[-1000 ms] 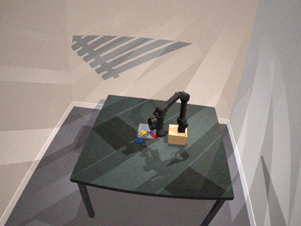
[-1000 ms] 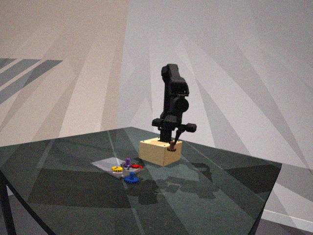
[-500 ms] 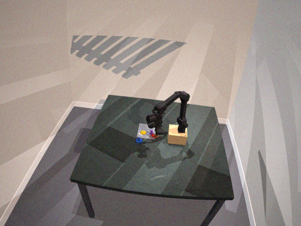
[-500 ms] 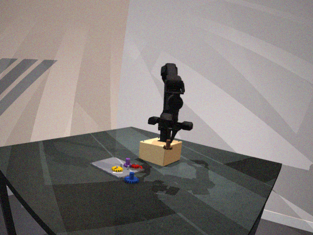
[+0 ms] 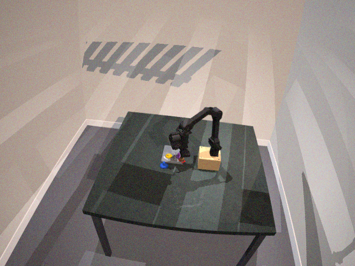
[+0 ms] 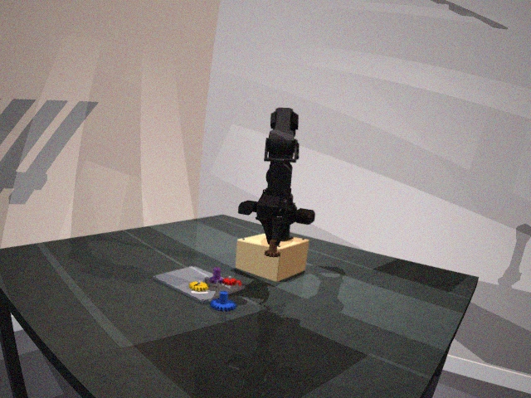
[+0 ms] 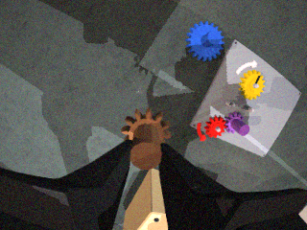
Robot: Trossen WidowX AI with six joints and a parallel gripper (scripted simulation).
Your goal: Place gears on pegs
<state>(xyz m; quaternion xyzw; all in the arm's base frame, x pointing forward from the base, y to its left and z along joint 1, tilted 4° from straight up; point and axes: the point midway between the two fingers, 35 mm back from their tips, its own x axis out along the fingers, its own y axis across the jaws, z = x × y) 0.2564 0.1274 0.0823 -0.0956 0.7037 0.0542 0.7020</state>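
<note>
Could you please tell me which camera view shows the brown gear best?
The wrist view: the brown gear appears large there, teeth and handle visible between the fingers. The exterior view shows it small, hanging under the gripper; the top view, only a tiny brown patch.

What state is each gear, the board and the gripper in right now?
Gripper: shut on the brown gear
Brown gear: held, off the table
Purple gear: on the board, beside red
Red gear: on the board
Yellow gear: on the board
Blue gear: loose on the table
Grey board: lying flat
</note>
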